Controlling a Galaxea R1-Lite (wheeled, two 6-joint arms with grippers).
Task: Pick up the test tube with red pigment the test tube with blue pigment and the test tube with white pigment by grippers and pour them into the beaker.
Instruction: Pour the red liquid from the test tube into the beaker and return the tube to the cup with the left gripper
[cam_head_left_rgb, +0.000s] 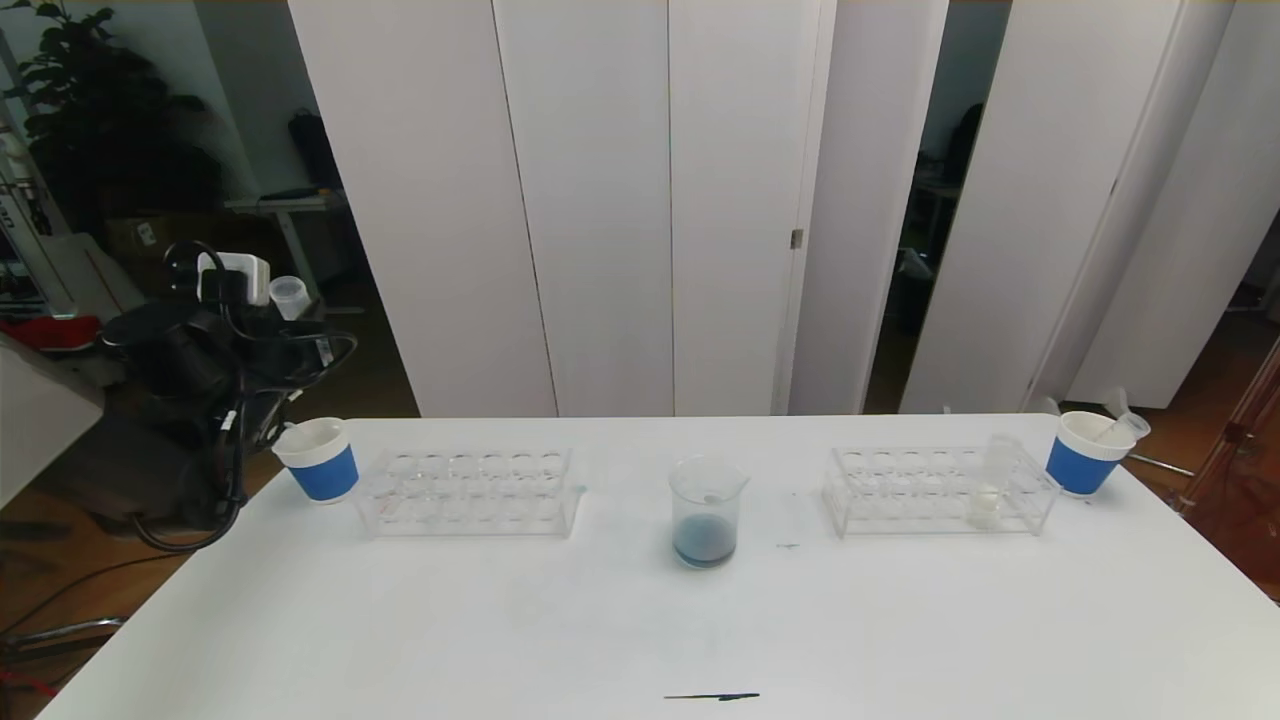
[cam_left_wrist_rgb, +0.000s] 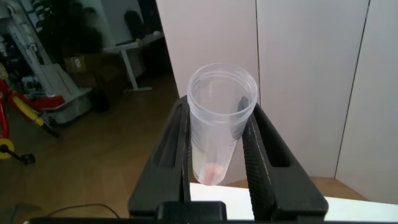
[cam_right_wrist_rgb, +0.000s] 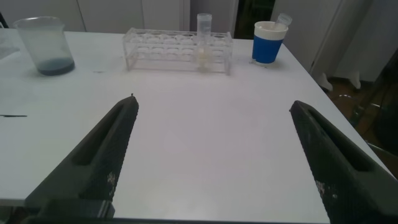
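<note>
I have the white table (cam_head_left_rgb: 640, 620) laid out with two clear racks: the left rack (cam_head_left_rgb: 470, 492) looks empty, and the right rack (cam_head_left_rgb: 938, 490) carries the test tube with white pigment (cam_head_left_rgb: 990, 490) standing upright near its right end. The beaker (cam_head_left_rgb: 708, 512) sits between the racks, with dark bluish liquid pooled at its bottom. A blue-and-white paper cup stands at each outer end, the left cup (cam_head_left_rgb: 318, 458) and the right cup (cam_head_left_rgb: 1086, 452), the right one with a spent tube leaning in it.

My left gripper (cam_left_wrist_rgb: 217, 146) is raised off the table's left edge, beside the left cup, its fingers clamped on a nearly drained tube (cam_left_wrist_rgb: 219, 121) with only a reddish trace at the bottom. The tube stands roughly upright, mouth up. My right gripper (cam_right_wrist_rgb: 211, 155) hangs low over the near right part of the table with its fingers spread wide and nothing between them, pointed toward the right rack.

My worry is the discard: if I release before the tube is over the left cup, it falls to the floor or rolls across the table. The residue could also drip if I tip it early. On the right, a careless approach could knock the rack or topple the white tube.
</note>
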